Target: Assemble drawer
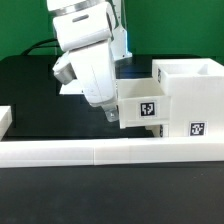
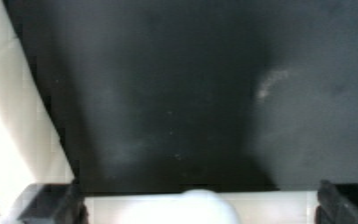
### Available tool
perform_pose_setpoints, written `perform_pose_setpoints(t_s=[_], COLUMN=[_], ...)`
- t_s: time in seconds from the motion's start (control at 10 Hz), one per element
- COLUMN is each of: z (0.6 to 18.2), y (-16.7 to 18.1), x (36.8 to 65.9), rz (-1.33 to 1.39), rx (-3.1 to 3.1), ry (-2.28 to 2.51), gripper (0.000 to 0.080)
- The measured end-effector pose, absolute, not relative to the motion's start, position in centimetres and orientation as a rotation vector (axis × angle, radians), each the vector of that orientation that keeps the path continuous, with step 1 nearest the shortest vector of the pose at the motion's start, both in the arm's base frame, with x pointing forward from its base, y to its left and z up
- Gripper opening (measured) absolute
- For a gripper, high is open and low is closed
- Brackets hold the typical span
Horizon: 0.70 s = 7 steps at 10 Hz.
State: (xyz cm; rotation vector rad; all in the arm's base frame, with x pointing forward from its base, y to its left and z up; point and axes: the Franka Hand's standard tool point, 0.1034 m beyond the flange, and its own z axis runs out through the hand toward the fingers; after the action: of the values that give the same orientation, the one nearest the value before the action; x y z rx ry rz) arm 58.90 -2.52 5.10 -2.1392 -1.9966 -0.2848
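The drawer's big white cube housing stands at the exterior view's right, with tags on its side. A smaller white tray with a tag sits against the housing's left side, seemingly partly inside it. My gripper is low at the tray's left end. In the wrist view its dark fingers stand wide apart on either side of the tray's white front, with the tray's round knob between them. The gripper looks open. The other tray is not clearly in view.
The long low white wall runs across the front of the black table. A white piece is cut off by the exterior view's left edge. A pale strip borders the table in the wrist view.
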Motion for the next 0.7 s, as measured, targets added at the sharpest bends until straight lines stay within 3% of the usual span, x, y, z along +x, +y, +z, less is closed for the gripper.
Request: perform_pose_setpoints(t_s=[0.7], z=[5.17], y=[-1.60], x=[59.52], rz=[-0.231], rx=[-2.165], ry=[-2.075], gripper=[0.0649])
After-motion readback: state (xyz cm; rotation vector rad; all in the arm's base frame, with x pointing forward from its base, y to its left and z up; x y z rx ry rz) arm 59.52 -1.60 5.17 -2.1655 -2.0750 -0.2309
